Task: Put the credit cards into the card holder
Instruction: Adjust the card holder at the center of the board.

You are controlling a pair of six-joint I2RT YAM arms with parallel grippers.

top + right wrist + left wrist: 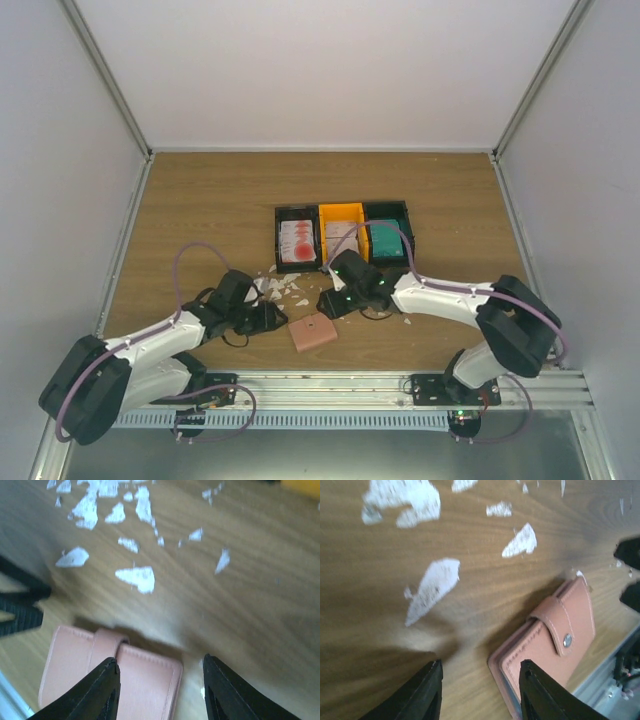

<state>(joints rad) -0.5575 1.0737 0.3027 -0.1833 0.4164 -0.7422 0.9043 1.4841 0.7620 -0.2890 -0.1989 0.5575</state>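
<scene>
The salmon-pink card holder [312, 332] lies closed on the table near the front edge, its snap strap fastened. It shows in the left wrist view [555, 645] and the right wrist view [125, 680]. My left gripper [277, 318] is open and empty just left of it [480, 685]. My right gripper [330, 303] is open and empty just above its far edge [160, 680]. White cards with red print [298, 240] lie in the tray's left compartment; teal cards [386, 240] lie in its right one.
A black-and-orange three-compartment tray [343, 213] stands behind the grippers. Irregular white scraps [285, 288] are scattered on the wood between the tray and the holder; they also show in the left wrist view [432, 587]. A metal rail [340, 385] runs along the front edge.
</scene>
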